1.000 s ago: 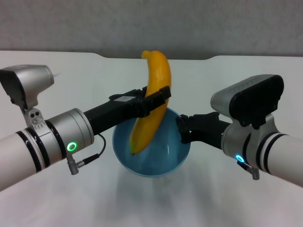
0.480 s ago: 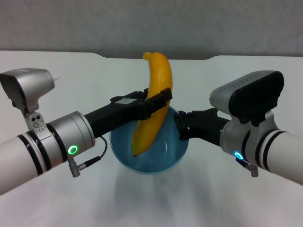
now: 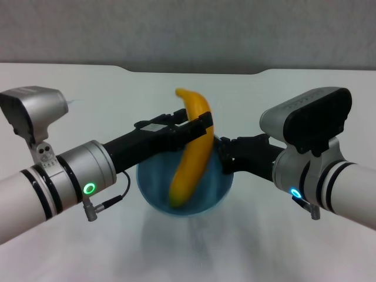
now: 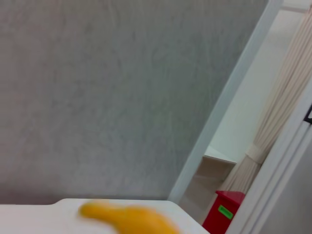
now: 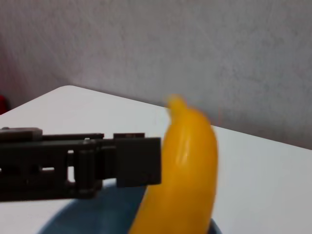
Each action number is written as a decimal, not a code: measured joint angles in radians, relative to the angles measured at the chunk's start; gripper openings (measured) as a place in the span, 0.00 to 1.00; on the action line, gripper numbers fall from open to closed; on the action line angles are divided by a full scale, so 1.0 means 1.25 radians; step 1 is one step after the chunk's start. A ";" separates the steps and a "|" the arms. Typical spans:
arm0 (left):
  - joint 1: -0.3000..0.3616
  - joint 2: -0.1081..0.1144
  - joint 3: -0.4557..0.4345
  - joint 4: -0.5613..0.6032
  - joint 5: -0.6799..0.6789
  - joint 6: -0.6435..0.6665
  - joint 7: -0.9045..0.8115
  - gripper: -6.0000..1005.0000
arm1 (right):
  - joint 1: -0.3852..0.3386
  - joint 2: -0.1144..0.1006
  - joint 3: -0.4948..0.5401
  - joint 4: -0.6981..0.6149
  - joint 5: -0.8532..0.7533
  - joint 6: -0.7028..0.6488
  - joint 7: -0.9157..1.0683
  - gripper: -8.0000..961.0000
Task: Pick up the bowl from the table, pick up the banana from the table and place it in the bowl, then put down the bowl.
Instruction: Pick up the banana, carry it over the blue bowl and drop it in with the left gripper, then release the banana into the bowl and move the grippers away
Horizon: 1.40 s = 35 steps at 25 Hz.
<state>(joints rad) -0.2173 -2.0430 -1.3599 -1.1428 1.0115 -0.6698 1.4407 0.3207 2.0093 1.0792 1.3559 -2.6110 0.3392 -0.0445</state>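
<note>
The light-blue bowl (image 3: 154,187) is held a little above the white table (image 3: 70,100) by my right gripper (image 3: 224,157), which is shut on its right rim. The yellow banana (image 3: 191,153) stands tilted with its lower end inside the bowl and its image is smeared by motion. My left gripper (image 3: 197,126) is at the banana's upper part, over the bowl, and its fingers look loosened around the banana. The banana also shows in the left wrist view (image 4: 131,217) and in the right wrist view (image 5: 187,165), beside the left gripper's black finger (image 5: 131,161) and above the bowl (image 5: 92,217).
The table's far edge has a shallow notch (image 3: 194,71) in front of a grey wall. A red bin (image 4: 225,210) shows far off in the left wrist view. Both forearms reach in from the near corners.
The banana has slid down through the left gripper, deeper into the bowl, and tilted a little. The bowl and both grippers have stayed nearly in place.
</note>
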 joint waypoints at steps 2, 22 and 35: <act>0.001 0.000 -0.002 0.010 -0.013 0.001 0.011 0.64 | 0.000 0.000 0.000 0.000 0.000 0.000 0.000 0.06; 0.016 0.011 -0.040 -0.001 0.055 0.121 0.072 0.91 | -0.001 0.000 0.015 0.000 0.005 0.040 -0.001 0.06; 0.012 0.004 -0.143 -0.044 0.840 0.209 -0.531 0.91 | 0.013 -0.003 0.066 0.006 0.036 0.099 -0.020 0.06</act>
<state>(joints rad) -0.2024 -2.0374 -1.5381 -1.1984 2.0621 -0.4090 0.7775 0.3364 2.0054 1.1616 1.3634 -2.5654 0.4625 -0.0700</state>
